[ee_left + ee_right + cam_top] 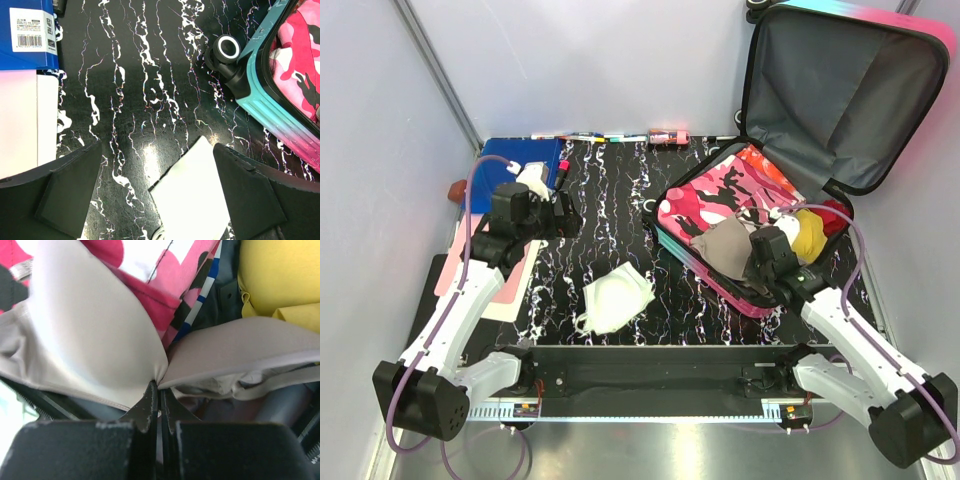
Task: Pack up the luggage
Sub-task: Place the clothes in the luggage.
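Observation:
The luggage lies open at the right of the table, its grey-lined lid standing up. It holds a pink camouflage garment, a yellow item and a beige padded garment. My right gripper is over the luggage's near side and shut on the beige garment, which bunches at the fingertips. My left gripper is open and empty above the table's left. A white face mask lies on the table; in the left wrist view it shows between the open fingers.
A blue folder and a pale pink sheet lie at the left. Markers line the back edge. The luggage's black wheel and teal side are to the left gripper's right. White walls enclose the table.

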`<state>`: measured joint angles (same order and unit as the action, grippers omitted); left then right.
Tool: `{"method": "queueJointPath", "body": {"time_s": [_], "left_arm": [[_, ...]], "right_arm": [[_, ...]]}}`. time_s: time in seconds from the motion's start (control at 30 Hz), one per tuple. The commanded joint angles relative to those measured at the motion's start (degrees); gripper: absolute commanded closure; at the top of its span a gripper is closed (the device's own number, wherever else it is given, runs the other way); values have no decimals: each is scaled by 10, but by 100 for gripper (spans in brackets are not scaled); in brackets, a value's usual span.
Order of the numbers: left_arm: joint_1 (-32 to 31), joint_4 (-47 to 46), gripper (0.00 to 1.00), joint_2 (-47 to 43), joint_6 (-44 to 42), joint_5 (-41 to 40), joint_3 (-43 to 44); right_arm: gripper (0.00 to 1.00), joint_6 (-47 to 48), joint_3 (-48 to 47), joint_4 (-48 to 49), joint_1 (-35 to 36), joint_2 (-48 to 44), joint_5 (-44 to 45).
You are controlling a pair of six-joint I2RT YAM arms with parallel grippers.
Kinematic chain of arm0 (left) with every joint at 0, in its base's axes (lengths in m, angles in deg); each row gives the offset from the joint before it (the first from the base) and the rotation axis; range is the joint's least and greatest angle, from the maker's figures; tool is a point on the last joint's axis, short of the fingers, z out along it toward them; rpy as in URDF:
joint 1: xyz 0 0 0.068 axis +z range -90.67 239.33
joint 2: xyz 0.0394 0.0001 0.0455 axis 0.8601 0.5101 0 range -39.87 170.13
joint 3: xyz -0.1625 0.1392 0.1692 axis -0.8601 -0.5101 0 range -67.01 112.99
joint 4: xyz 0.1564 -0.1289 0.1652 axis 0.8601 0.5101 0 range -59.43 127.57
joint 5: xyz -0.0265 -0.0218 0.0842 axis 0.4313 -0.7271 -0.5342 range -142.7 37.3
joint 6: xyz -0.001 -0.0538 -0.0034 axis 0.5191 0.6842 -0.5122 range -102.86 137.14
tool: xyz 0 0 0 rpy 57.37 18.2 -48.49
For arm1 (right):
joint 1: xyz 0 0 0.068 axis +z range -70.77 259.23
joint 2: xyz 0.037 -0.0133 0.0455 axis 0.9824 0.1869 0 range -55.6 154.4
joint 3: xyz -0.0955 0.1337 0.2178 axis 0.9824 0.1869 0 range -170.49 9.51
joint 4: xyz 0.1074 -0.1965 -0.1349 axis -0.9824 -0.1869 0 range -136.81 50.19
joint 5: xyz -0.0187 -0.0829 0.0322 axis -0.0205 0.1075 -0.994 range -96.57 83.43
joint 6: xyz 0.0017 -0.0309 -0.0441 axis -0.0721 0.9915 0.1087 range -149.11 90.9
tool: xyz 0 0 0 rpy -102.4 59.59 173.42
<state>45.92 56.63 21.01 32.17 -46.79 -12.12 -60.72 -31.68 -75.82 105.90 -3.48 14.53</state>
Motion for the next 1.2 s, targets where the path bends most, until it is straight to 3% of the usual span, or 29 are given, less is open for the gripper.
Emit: {"method": "queueJointPath", "body": {"time_s": [0.0,0.3,0.37,0.4,0.5,0.6,0.77,0.93,1.17], "left_arm": [[-2,-22,1,-1,2,11,3],[-2,-22,1,-2,1,9,4],[-2,-22,1,-2,0,9,3],[-2,-22,1,-1,0,9,3],[-2,-22,1,-1,1,12,4],[-3,-22,1,0,3,16,5],[-2,-22,1,1,4,17,5],[-2,-22,1,2,4,17,4],[-3,-22,1,-1,4,17,4]], "right_arm": [[100,-3,17,66,-23,19,-3],[98,56,2,123,-100,74,-124],[86,66,-7,116,-102,80,-153],[65,67,-21,109,-102,79,-163],[42,67,-46,82,-102,64,-197],[32,74,-76,35,-103,55,-195],[23,85,-125,-30,-102,43,-198],[19,102,-165,-79,-107,39,-139],[17,97,-145,-82,-150,50,-135]]}}
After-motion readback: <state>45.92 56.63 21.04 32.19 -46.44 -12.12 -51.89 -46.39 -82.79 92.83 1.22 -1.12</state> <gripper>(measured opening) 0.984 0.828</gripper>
